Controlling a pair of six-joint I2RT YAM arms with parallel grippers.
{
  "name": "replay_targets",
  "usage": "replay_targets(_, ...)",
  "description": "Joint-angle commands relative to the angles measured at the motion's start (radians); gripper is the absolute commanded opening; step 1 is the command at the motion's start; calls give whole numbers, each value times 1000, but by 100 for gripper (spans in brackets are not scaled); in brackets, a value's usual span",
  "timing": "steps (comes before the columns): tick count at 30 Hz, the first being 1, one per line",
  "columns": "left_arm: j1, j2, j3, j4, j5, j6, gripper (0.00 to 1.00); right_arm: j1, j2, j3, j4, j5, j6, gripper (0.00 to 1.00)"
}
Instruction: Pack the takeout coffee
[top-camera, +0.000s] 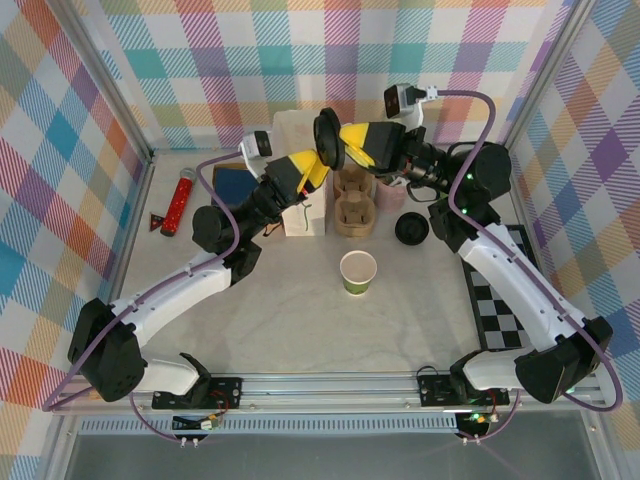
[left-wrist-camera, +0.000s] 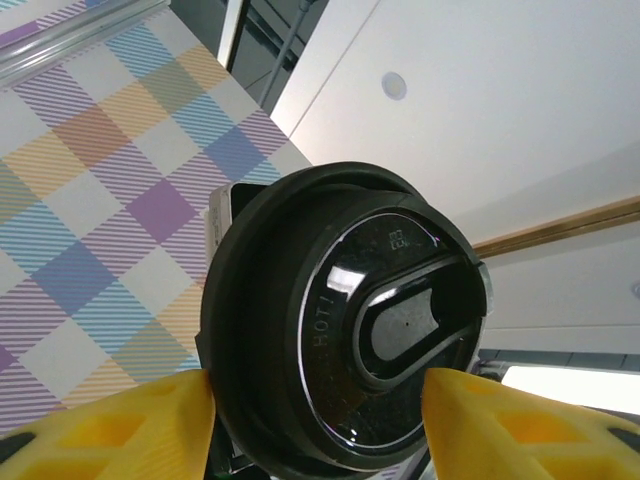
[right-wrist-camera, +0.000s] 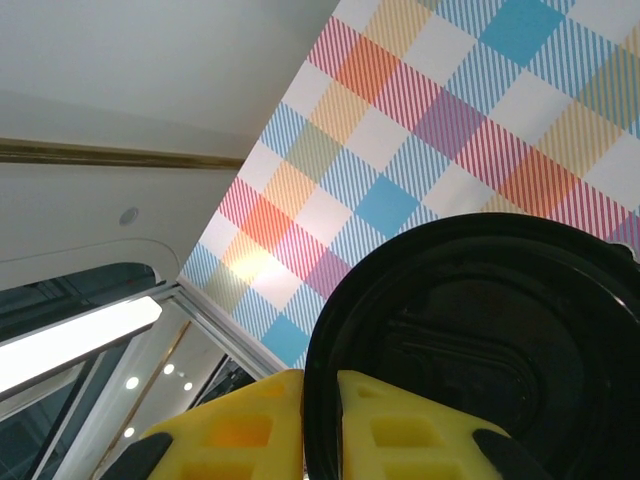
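paper cup (top-camera: 358, 272): nearest the arm bases, and there it is, green-sided and uncapped, standing on the worktop (top-camera: 290, 320).
cup axis: upright, long axis vertical, open mouth pointing straight up at us.
cup against the arms: well apart from the left end effector (top-camera: 320, 166) and the right end effector (top-camera: 344, 146). It sits nearer than both and down on the worktop, while they ride high over the back.
cup carrier (top-camera: 352, 205): brown, further back, just beyond the cup.
black lid (top-camera: 326, 135): farthest of all, up in the air between the two arms.
lid facing: we see it on edge, its axis roughly level. The sip-slot top (left-wrist-camera: 350, 330) looks at the left wrist, the underside (right-wrist-camera: 480, 350) at the right wrist.
right end effector (right-wrist-camera: 320, 385): clenched on the lid's rim, fingers nearly together.
left end effector (left-wrist-camera: 318, 390): fingers straddle the lid, one on each side of the rim. Whether they squeeze, we cannot tell.
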Motion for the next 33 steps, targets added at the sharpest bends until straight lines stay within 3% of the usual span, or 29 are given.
replay_targets(1, -12, -15, 6, 90, -12, 3, 52, 6, -9, -21, 23, 15, -6, 15)
replay_targets(15, -12, -24, -7, 93, -23, 3, 37, 6, -17, -50, 12, 48, -16, 15)
replay_targets(33, -12, -32, -26, 92, -44, 3, 30, 3, -123, -93, -278, 147, -198, 24)
